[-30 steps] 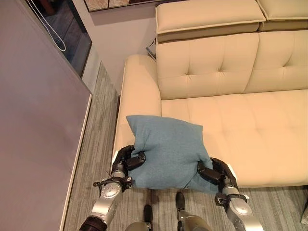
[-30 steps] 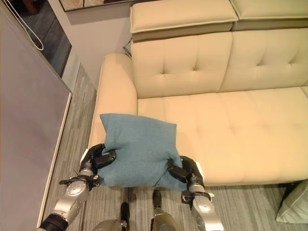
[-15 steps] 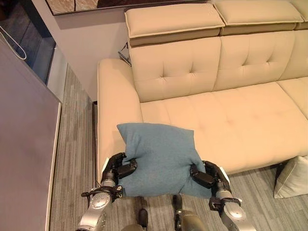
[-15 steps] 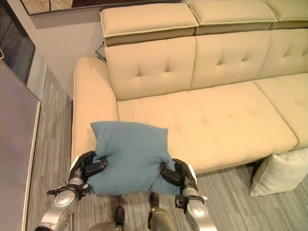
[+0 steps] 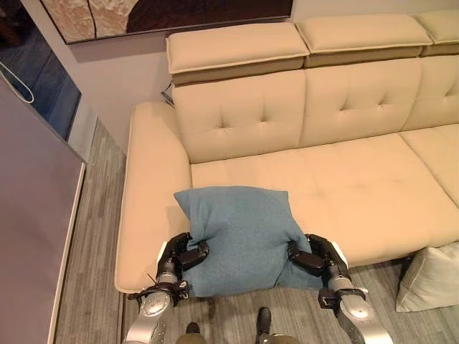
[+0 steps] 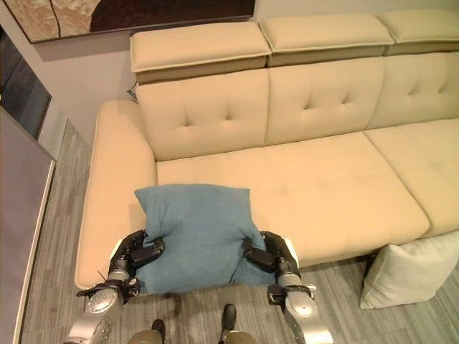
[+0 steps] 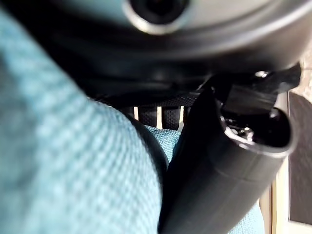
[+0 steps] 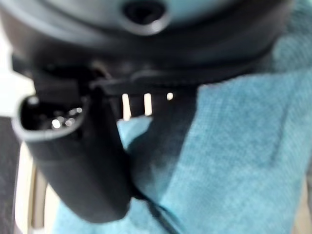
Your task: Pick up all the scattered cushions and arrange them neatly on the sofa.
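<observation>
Blue cushion [image 5: 240,233] held over the sofa [image 5: 344,179] front edge.
The left hand [image 5: 179,256] and right hand [image 5: 313,256] clenched its lower side edges; it lay nearly flat, top edge toward the backrest.

A framed picture [image 5: 165,13] hangs on the pale wall [image 5: 122,79] behind the seating, its lower edge just above the headrests; it shows a dark brown shape beside a mottled beige patch. The floor [image 5: 97,236] is grey carpet with a fine striped weave, running along the left end of the seating and across the front. At far left stands a large flat grey panel [image 5: 29,215] with a light edge, tilted across the corner of the view. Beyond it is a dark blue glassy surface [image 5: 43,86], and a thin white cord [image 5: 18,84] loops down in front of it.
</observation>
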`<state>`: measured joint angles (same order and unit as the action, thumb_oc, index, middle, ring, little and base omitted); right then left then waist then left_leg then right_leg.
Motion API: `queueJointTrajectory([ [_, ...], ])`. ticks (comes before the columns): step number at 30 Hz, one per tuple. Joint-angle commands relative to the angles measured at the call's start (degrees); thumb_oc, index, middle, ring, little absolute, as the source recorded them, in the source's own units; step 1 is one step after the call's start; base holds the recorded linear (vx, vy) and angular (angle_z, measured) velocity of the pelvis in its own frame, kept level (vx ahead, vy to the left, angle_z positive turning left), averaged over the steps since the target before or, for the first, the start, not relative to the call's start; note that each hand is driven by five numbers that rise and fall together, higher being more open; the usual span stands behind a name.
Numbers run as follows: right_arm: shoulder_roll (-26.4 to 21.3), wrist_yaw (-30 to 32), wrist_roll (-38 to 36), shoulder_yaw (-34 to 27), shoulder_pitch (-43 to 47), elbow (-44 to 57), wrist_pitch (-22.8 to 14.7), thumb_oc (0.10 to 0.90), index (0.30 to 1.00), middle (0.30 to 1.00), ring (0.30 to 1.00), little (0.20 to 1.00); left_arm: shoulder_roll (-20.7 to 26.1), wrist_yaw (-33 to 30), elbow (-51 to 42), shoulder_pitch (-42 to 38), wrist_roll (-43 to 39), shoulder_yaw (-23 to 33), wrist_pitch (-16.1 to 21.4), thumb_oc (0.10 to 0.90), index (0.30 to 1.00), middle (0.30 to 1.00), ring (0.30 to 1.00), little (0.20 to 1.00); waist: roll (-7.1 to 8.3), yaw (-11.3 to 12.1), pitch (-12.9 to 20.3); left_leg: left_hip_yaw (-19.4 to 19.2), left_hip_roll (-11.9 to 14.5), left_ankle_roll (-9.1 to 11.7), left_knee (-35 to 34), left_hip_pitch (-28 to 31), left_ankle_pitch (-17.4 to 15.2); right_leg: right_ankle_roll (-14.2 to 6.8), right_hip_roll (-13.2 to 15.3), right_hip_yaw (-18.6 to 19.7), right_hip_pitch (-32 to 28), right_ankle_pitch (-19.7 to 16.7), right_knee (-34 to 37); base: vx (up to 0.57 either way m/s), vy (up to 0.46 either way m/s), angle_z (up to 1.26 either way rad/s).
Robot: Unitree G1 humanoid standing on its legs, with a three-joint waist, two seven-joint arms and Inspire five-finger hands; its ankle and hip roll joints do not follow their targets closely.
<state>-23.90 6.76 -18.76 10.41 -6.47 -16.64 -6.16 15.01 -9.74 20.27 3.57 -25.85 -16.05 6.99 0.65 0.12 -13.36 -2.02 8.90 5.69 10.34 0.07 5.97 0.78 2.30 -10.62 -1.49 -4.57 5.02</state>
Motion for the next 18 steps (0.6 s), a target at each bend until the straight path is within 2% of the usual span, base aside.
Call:
queueJointTrajectory([
  [1, 3.6, -0.6, -1.2, -1.0, 4.6, 13.5, -7.9, 0.400, 0.300, 0.300, 0.300, 0.300, -0.3, 3.0, -5.1, -5.2, 1.4, -3.9, 4.3, 0.400, 0.300, 0.300, 0.300, 0.300, 2.24, -0.2, 3.6, 2.3, -10.8, -4.6, 1.6, -3.8, -10.1, -3.4, 1.4, 0.4, -1.6, 4.0, -3.6, 0.17, -0.107, 0.00],
  [3, 3.7, -0.5, -1.2, -1.0, 4.5, 13.5, -7.9, 0.400, 0.300, 0.300, 0.300, 0.300, -0.2, 3.1, -5.1, -5.3, 1.5, -3.9, 4.1, 0.400, 0.300, 0.300, 0.300, 0.300, 2.21, 0.1, 3.7, 2.3, -11.8, -5.0, -0.4, -4.2, -9.4, -3.6, 1.1, 0.6, -2.1, 4.0, -3.1, 0.14, -0.039, -0.07],
  [4, 3.7, -0.2, -1.0, -1.1, 4.6, 13.3, -7.9, 0.400, 0.300, 0.300, 0.300, 0.300, 0.0, 3.3, -5.0, -5.2, 1.7, -3.9, 3.8, 0.400, 0.300, 0.300, 0.300, 0.300, 1.65, 0.7, 4.0, 1.8, -13.0, -5.4, -4.5, -5.5, -6.8, -3.7, -0.1, 1.1, -3.2, 4.3, -2.7, 0.14, 0.009, -0.09],
  [5, 4.0, 0.0, -1.0, -1.1, 4.6, 13.3, -7.9, 0.400, 0.300, 0.300, 0.300, 0.300, 0.0, 3.3, -5.1, -5.2, 1.8, -3.8, 3.7, 0.400, 0.300, 0.300, 0.300, 0.300, 1.33, 1.0, 4.0, 1.2, -13.6, -5.5, -5.6, -6.3, -5.3, -3.7, -0.6, 1.4, -3.7, 4.7, -2.7, 0.14, 0.009, -0.10],
  [7, 4.4, 0.0, -1.0, -0.8, 5.0, 13.1, -7.7, 0.400, 0.300, 0.300, 0.300, 0.300, -0.2, 3.3, -5.0, -4.7, 1.5, -3.4, 3.7, 0.400, 0.300, 0.300, 0.300, 0.300, 1.08, 1.8, 4.3, 1.2, -13.8, -5.5, -6.8, -6.5, -4.6, -3.8, -1.4, 2.6, -4.5, 5.5, -3.1, 0.14, 0.054, -0.13],
  [9, 5.0, -0.2, -0.1, -0.4, 4.7, 13.2, -7.7, 0.400, 0.300, 0.300, 0.300, 0.300, -0.1, 3.2, -5.2, -3.9, 1.5, -3.0, 3.8, 0.400, 0.300, 0.300, 0.300, 0.300, 0.81, 2.3, 4.7, 2.4, -14.3, -6.2, -7.3, -5.2, -4.7, -3.8, -1.6, 3.1, -4.8, 6.4, -4.2, 0.13, 0.070, -0.35],
  [12, 5.7, -0.8, 0.8, -0.2, 4.3, 13.3, -7.3, 0.400, 0.300, 0.300, 0.300, 0.300, 0.3, 3.6, -5.6, -2.6, 1.6, -2.3, 3.7, 0.400, 0.300, 0.300, 0.300, 0.300, 0.74, 2.7, 5.8, 2.3, -14.3, -7.0, -8.7, -2.6, -5.5, -4.4, -1.1, 3.4, -5.5, 7.4, -5.7, 0.15, 0.101, -0.50],
  [13, 6.3, -1.2, 1.0, 0.3, 4.8, 12.9, -7.4, 0.400, 0.300, 0.300, 0.300, 0.300, 0.5, 3.7, -6.2, -1.6, 1.5, -1.4, 3.7, 0.400, 0.300, 0.300, 0.300, 0.300, 0.42, 3.5, 6.0, 1.8, -14.2, -7.7, -9.1, -1.0, -6.3, -5.3, -0.2, 3.5, -5.1, 7.9, -8.6, 0.15, 0.132, -0.16],
  [15, 6.6, -1.4, 1.1, 0.4, 4.9, 12.8, -7.2, 0.400, 0.300, 0.300, 0.300, 0.300, 0.8, 3.7, -6.4, -1.3, 1.4, -1.1, 3.7, 0.400, 0.300, 0.300, 0.300, 0.300, 0.33, 3.8, 5.8, 1.5, -14.1, -8.0, -9.1, -0.5, -6.5, -5.7, 0.1, 3.6, -4.6, 7.8, -10.7, 0.05, 0.068, -0.08],
  [18, 7.2, -2.0, 1.2, 0.9, 5.6, 13.2, -7.2, 0.400, 0.300, 0.300, 0.300, 0.300, 1.8, 3.7, -7.0, -0.8, 1.4, -0.3, 3.8, 0.400, 0.300, 0.300, 0.300, 0.300, -0.50, 3.8, 4.8, 1.9, -13.5, -8.9, -9.2, 0.5, -6.6, -7.6, 0.8, 4.3, -0.5, 6.1, -19.4, 0.04, 0.055, -0.12],
])
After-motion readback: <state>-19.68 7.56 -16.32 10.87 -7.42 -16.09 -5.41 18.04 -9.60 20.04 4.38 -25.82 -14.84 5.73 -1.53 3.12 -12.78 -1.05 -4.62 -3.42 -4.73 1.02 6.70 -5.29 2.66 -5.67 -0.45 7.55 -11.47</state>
